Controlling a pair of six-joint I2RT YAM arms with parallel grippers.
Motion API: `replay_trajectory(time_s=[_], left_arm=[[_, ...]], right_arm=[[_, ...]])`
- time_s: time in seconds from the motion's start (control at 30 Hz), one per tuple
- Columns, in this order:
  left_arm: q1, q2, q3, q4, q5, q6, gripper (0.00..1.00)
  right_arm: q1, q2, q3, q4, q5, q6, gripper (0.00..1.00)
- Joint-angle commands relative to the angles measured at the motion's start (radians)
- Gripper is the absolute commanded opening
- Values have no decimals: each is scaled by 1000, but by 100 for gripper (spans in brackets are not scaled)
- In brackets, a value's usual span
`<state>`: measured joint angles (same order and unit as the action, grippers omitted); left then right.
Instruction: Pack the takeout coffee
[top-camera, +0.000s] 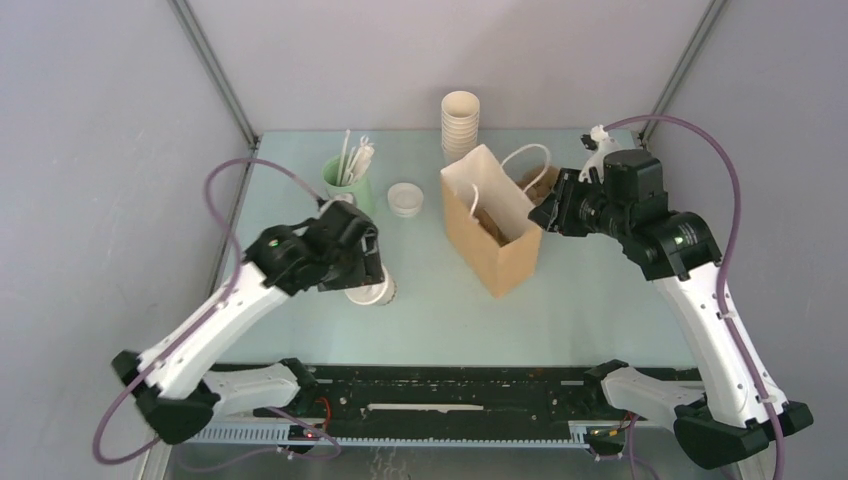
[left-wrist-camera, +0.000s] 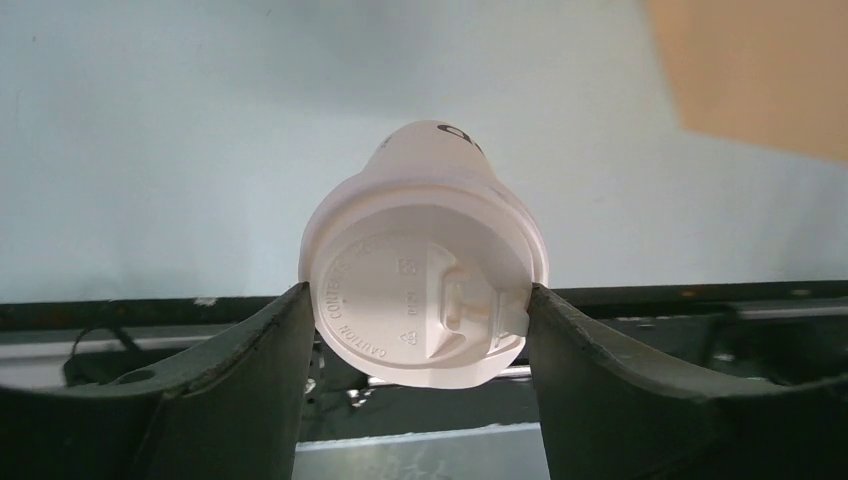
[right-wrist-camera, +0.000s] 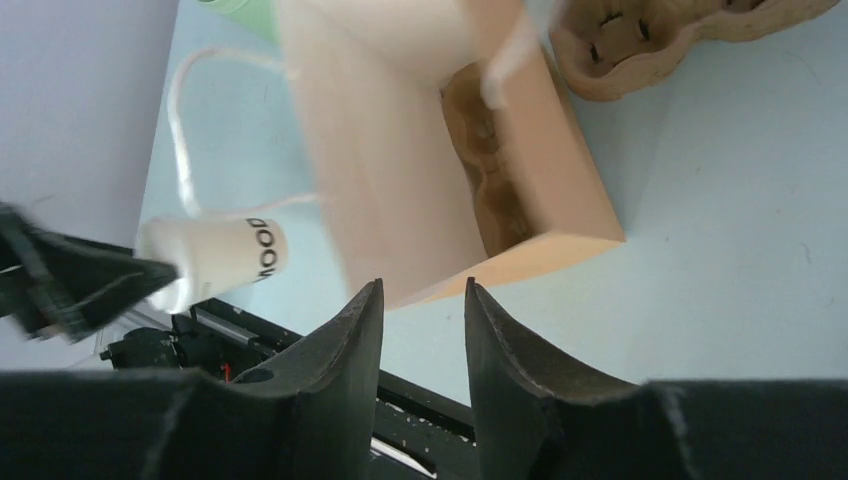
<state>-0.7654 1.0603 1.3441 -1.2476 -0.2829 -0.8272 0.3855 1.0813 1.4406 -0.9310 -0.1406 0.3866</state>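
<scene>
Left claw (left-wrist-camera: 418, 300) fills the foreground, its fingers pressed on either side of the lid rim of the coffee cup (left-wrist-camera: 420, 250): gripped. Cup is left of centre over the table (top-camera: 600, 310), toward the near edge; it is lifted clear of the surface. Side lettering mostly hidden. Right claw (right-wrist-camera: 422, 290) narrowly parted, nothing between, facing the blurred paper bag (right-wrist-camera: 400, 170).

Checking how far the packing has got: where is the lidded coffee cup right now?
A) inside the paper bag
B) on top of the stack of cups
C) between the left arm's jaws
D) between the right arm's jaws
C: the left wrist view shows the lidded cup pinched between the jaws of the left arm, outside the paper bag.
</scene>
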Motion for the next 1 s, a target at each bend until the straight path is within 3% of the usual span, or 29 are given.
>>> replay_trajectory(time_s=[0.0, 0.23, 0.4, 0.47, 0.53, 0.6, 0.7, 0.83, 0.93, 0.97], left_arm=[[-8, 85, -62, 50, -27, 101, 0], [-18, 230, -91, 141, -57, 131, 0], [-25, 329, -104, 166, -53, 134, 0], [-37, 340, -103, 166, -61, 129, 10], [-38, 330, -103, 169, -65, 125, 26], [-39, 298, -109, 177, -59, 128, 46], [-39, 264, -118, 180, -51, 142, 64], [-34, 191, -134, 162, -59, 150, 80], [-21, 124, -189, 246, 19, 189, 98], [-18, 119, -201, 255, 26, 187, 99]], right_arm=[[-2, -2, 82, -90, 10, -44, 46], [18, -9, 152, -182, 24, -73, 57], [91, -50, 181, -274, 87, -46, 74], [169, -67, 174, -272, 106, -20, 82], [282, -78, 169, -261, 177, 25, 93], [380, -68, 180, -258, 213, 86, 98], [547, -43, 194, -238, 278, 145, 100], [811, 11, 194, -169, 481, 137, 100], [905, 81, 212, -165, 568, 133, 100], [918, 101, 216, -157, 572, 131, 100]])
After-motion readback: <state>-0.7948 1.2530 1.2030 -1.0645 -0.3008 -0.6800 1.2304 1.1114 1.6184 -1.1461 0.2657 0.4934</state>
